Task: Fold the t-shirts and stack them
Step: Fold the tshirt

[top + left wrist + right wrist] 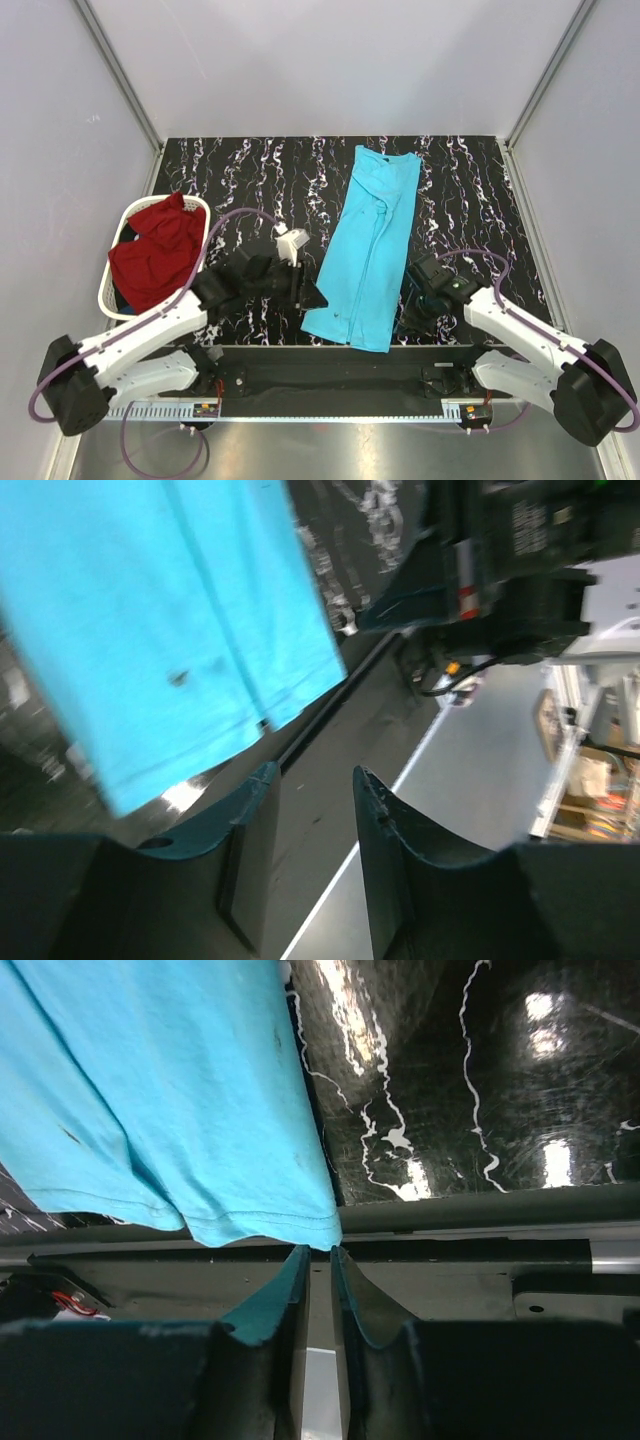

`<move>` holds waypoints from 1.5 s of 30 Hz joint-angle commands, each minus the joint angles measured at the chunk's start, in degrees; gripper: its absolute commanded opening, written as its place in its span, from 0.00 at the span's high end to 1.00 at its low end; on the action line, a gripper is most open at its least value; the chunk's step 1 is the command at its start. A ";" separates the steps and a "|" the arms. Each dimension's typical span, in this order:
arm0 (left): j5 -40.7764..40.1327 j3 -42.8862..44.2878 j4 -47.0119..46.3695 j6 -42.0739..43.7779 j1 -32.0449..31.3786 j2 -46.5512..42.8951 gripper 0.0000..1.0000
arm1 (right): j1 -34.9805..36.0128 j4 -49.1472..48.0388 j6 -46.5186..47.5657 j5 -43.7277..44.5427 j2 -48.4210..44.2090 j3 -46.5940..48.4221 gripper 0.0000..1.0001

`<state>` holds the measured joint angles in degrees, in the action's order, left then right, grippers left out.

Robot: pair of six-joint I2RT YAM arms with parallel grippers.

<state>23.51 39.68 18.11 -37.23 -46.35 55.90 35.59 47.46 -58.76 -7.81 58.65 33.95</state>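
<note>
Both wrist views crop the turquoise t-shirt (170,620), blurred in the left.

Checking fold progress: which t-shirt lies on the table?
The turquoise t-shirt, laid long on the table; the dark red t-shirt sits bunched in the basket.

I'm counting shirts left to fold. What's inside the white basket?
A crumpled dark red shirt fills the basket, bunched above its rim. Whatever lies beneath it, including the basket's bottom, is covered, so another shirt underneath cannot be ruled out.

Bare marbled table (470,190) either side of the turquoise shirt (370,250); white laundry basket (104,290) at its left edge
</note>
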 commanded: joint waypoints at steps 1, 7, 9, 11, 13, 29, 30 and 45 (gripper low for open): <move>7.25 -1.10 -16.24 -4.16 -1.46 5.26 0.61 | 1.41 -4.30 -1.97 -3.69 -0.65 -1.43 0.80; 8.22 0.22 -20.02 -2.93 -3.74 14.14 0.61 | 4.31 -8.96 -4.52 -5.37 -1.88 -4.24 0.88; 7.87 -0.04 -21.53 -3.46 -4.36 15.20 0.61 | 4.66 -10.28 -5.39 -5.81 -1.26 -5.38 0.89; 6.04 -0.22 -22.85 -3.81 -6.11 16.95 0.61 | 5.71 -10.64 -5.66 -5.11 -0.30 -5.83 0.89; 4.62 0.31 -22.85 -3.46 -7.70 18.71 0.61 | 5.89 -10.46 -6.10 -4.23 0.41 -6.79 0.89; -2.50 3.12 -23.12 -1.79 -15.88 33.57 0.64 | 6.07 -12.66 -9.26 -1.68 -3.63 -12.07 0.81; -3.02 3.64 -22.77 -1.70 -16.14 33.75 0.64 | 6.07 -12.31 -9.44 -1.59 -4.07 -11.63 0.79; -10.59 5.67 -15.91 0.67 -17.90 36.74 0.64 | 5.98 -10.28 -10.05 -0.01 -6.71 -11.63 0.66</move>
<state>15.86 43.16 1.76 -38.39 -63.61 92.07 40.97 36.42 -67.40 -9.89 53.10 21.54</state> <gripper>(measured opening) 0.368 0.331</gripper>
